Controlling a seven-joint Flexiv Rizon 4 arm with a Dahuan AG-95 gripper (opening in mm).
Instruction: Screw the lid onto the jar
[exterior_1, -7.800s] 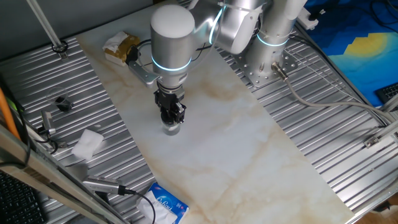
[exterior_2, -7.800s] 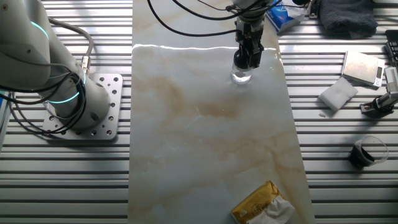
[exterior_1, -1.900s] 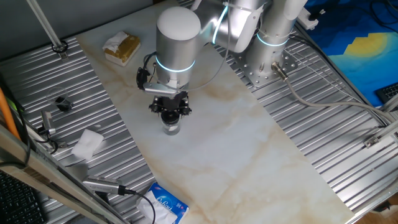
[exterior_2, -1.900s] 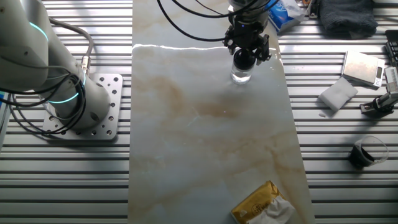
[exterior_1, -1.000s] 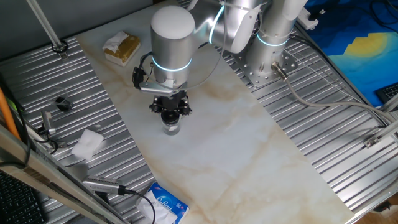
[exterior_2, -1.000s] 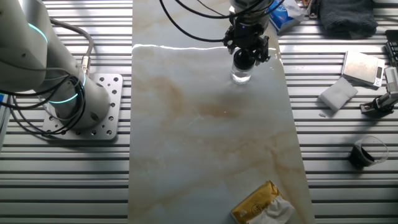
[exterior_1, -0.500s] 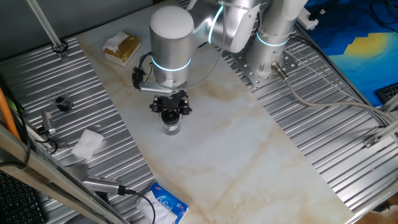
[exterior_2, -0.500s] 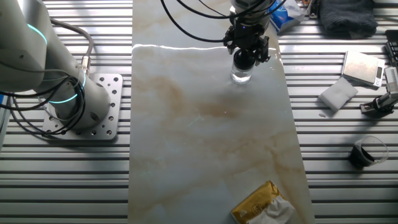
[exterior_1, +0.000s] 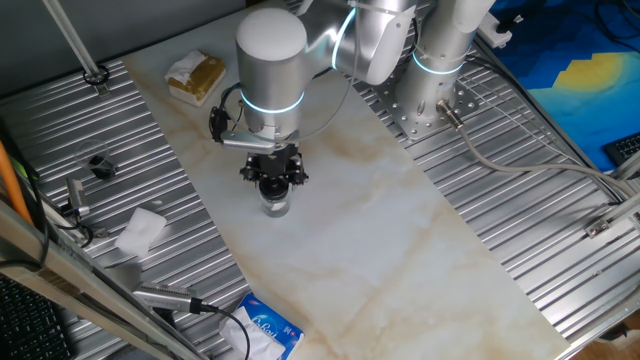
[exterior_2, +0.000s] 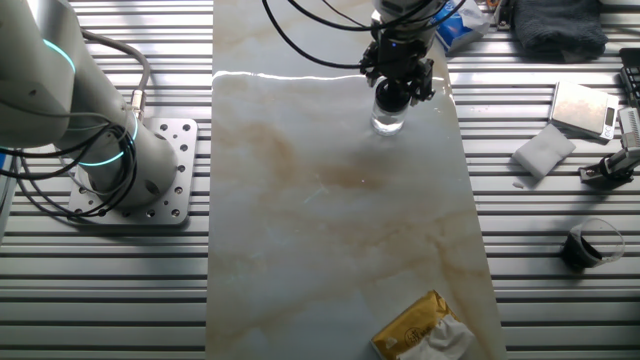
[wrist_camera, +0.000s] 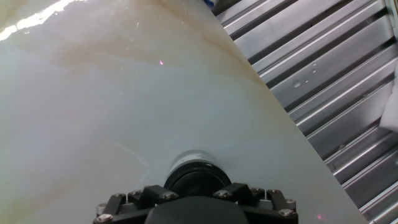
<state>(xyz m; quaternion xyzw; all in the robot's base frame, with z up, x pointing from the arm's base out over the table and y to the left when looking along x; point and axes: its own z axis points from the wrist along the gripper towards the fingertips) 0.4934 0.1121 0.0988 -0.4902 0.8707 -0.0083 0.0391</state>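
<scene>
The jar (exterior_1: 276, 207), small with a pale translucent body, stands upright on the marble board (exterior_1: 380, 230). The black lid (exterior_1: 273, 188) sits on top of it. My gripper (exterior_1: 273, 180) hangs straight over them, its jaws spread wider than the lid, one to each side. The other fixed view shows the same: the lid (exterior_2: 393, 95) on the jar (exterior_2: 388, 122), under the gripper (exterior_2: 396, 85). In the hand view the lid (wrist_camera: 198, 178) fills the bottom centre, with the jar (wrist_camera: 188, 155) showing as a pale edge beyond it. There the gripper (wrist_camera: 198, 202) is open.
A gold packet with tissue (exterior_1: 195, 78) lies at the board's far corner. On the ribbed metal to the left are a white wad (exterior_1: 140, 230) and a small black piece (exterior_1: 99, 163). A blue packet (exterior_1: 268, 328) lies near the front. The arm's base (exterior_1: 435, 95) stands behind.
Long ago the jaws were shut narrow on the lid; now they stand spread. Over the last second the wrist housing drifted slightly left; gripper, lid and jar stayed put.
</scene>
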